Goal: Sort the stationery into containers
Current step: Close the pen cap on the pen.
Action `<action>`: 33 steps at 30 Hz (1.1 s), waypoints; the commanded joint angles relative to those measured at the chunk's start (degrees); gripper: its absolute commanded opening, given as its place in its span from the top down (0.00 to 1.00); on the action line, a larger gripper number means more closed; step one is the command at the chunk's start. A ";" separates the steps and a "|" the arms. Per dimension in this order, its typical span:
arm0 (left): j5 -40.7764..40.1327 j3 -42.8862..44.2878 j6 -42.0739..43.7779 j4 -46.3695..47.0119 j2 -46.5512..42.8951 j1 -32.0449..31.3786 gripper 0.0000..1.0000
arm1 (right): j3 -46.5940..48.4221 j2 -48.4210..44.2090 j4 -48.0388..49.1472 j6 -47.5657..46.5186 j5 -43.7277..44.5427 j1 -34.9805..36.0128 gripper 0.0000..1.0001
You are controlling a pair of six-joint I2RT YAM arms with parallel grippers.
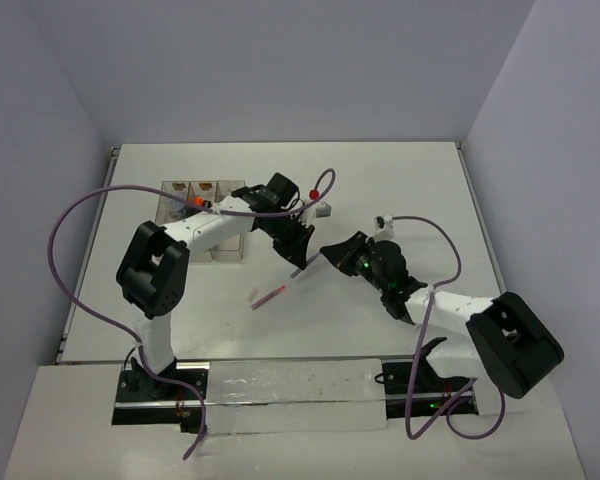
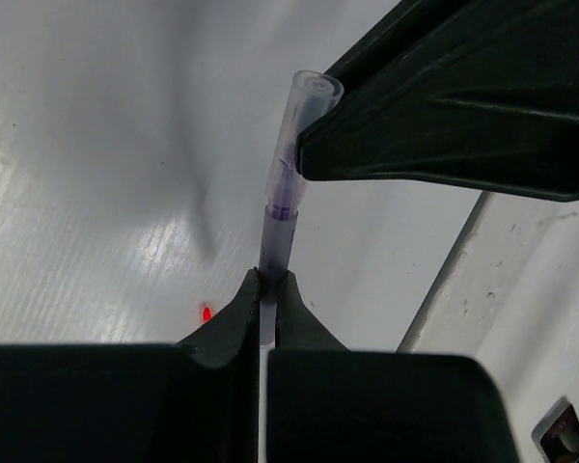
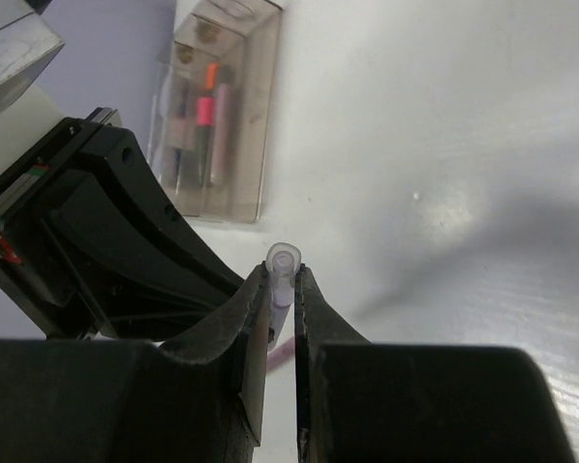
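A purple highlighter (image 2: 282, 198) with a clear cap (image 3: 283, 260) hangs above the table between both arms. My left gripper (image 2: 273, 279) is shut on its barrel. My right gripper (image 3: 283, 274) is shut on the capped end. In the top view the two grippers meet near the table's middle, left (image 1: 298, 250) and right (image 1: 330, 254). The clear three-compartment container (image 1: 168, 205) stands behind the left arm; orange and pink highlighters (image 3: 208, 101) and a pale pink bar (image 3: 223, 130) lie in it. A thin pink pen (image 1: 270, 295) lies loose on the table.
A small white block (image 1: 325, 210) and a red ball (image 1: 313, 193) on the purple cable sit just behind the grippers. The container's wall (image 3: 236, 178) is close to the left arm's wrist (image 3: 96, 231). White walls close the table's back and sides.
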 commanded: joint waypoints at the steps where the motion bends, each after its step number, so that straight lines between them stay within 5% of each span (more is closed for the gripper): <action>1: -1.06 -1.57 -0.41 16.02 -0.97 1.21 1.00 | -2.86 4.27 8.29 6.08 -8.78 1.89 1.00; 10: -11.16 1.73 -2.66 11.79 7.60 -1.00 0.98 | -4.05 7.83 7.72 9.46 -5.42 1.89 1.00; 24: -21.32 0.23 -2.34 14.68 10.97 -5.84 0.51 | -2.91 9.65 -0.84 9.67 -2.23 1.89 1.00; 26: -22.80 -0.25 -1.53 14.88 11.37 -6.58 0.55 | -2.83 9.91 -0.47 9.58 -2.30 1.89 1.00; 30: -23.47 -0.12 -1.27 14.48 12.49 -6.64 0.95 | -2.47 9.84 -0.18 9.11 -2.85 1.89 1.00; 33: -22.84 -0.82 -0.92 14.91 12.13 -6.64 1.00 | -2.74 9.22 -0.17 8.94 -2.94 1.63 1.00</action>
